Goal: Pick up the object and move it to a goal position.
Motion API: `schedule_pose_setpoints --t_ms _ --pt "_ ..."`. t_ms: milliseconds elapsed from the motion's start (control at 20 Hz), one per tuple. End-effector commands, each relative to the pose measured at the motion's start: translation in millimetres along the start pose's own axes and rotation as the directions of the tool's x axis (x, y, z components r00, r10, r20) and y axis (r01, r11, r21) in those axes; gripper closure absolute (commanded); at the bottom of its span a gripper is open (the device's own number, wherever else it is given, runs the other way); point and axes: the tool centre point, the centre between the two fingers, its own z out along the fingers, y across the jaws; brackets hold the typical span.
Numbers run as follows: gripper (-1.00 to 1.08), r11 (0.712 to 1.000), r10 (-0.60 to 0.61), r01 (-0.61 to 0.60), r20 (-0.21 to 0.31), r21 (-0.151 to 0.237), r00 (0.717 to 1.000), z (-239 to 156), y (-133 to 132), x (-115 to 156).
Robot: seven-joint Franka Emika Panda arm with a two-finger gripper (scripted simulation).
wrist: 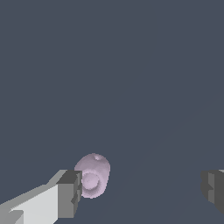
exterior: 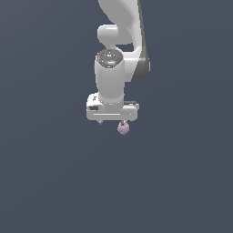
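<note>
The approach step is judged in progress: the gripper point(wrist: 142, 190) is being held spread wide, the object point(wrist: 92, 175) lying just beside one finger point(wrist: 70, 192), so centring before closing is being called for.

- I see the arm point(exterior: 119, 27) with a smooth white shell, like moulded plastic, faintly glossy; the joint cap looks shinier and greyer.
- The gripper point(wrist: 142, 190) has matt white fingers with dull grey pads point(wrist: 70, 192).
- The object point(wrist: 92, 175) reads pale pink-lilac, smooth, softly sheened, slightly knobbly.
- The ground point(exterior: 45, 182) looks flat matt slate-grey.
</note>
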Motion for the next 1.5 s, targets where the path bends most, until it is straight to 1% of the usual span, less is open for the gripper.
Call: schedule_pose_setpoints --t_ms 0,150,450,700,1050,1450 --pt "-0.92 1.000 0.000 0.000 0.000 0.000 1.000 0 0 0" --pt "-0.92 1.000 0.011 -0.011 0.005 0.004 1.000 2 3 -2" --pt "-0.92 0.998 0.057 -0.058 0.031 0.022 0.998 8 19 -9" --pt "-0.92 0.998 0.058 -0.059 0.029 0.021 0.998 9 18 -9" --pt "-0.92 0.995 0.099 -0.099 0.028 0.016 0.995 22 5 -16" --pt "-0.92 0.981 0.193 -0.193 0.022 0.006 0.981 52 -25 -36"
